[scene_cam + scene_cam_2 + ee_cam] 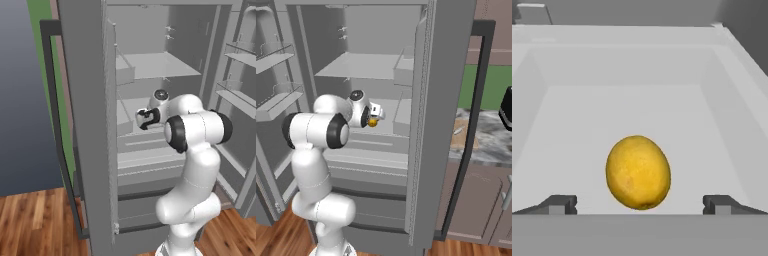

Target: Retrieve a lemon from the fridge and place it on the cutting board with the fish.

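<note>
Just ahead of the hand [639,204], in the hand view, lies the lemon [638,172], a yellow oval resting on the pale floor of a white bin [542,100] inside the fridge [90,125]. Both dark fingertips [559,204] stand far apart, one on each side of the fruit and clear of it, so the hand is released and grips nothing. Bin walls rise to the left, right and rear of the lemon.

From the right base view, the white arm [313,150] reaches into the open fridge at mid height, and the lemon [372,122] shows as a small yellow spot just at the hand's tip [376,116], above a drawer front. Both fridge doors are swung wide, with a long dark handle [476,125] on the right door. Beyond that door, on the grey marbled desk [491,145], the light-tan cutting board [461,134] carries the small pale fish [457,131]. Wooden flooring [35,220] lies below in the left base view.
</note>
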Available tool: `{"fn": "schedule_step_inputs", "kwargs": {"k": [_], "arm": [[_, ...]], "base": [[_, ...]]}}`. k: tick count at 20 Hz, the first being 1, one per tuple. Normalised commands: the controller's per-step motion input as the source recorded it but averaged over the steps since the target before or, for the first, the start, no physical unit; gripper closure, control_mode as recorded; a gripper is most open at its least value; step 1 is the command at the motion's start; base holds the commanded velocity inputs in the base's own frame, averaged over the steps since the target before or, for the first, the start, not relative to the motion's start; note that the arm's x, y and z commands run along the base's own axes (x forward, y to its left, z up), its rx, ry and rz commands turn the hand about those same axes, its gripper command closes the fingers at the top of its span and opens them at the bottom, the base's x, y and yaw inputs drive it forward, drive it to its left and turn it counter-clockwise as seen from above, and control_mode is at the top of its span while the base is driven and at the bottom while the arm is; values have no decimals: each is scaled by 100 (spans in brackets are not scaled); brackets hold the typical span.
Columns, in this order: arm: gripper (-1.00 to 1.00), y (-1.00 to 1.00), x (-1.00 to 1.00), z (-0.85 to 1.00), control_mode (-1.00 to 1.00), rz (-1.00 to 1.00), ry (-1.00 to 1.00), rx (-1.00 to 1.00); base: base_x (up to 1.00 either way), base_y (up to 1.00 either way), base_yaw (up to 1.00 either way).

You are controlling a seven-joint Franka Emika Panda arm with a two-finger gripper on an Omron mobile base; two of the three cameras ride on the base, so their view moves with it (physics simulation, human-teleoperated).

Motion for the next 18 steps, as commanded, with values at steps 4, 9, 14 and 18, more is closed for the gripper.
{"fn": "schedule_step_inputs", "kwargs": {"k": [4, 9, 14, 18], "arm": [[-100, 0, 22, -14, -100, 0, 2, 0], [-100, 0, 14, -16, -100, 0, 4, 0], [-100, 0, 15, -21, -100, 0, 5, 0], [-100, 0, 18, -20, -100, 0, 4, 0]], "base": [[0, 0, 0], [0, 0, 0], [0, 0, 0], [0, 0, 0]]}}
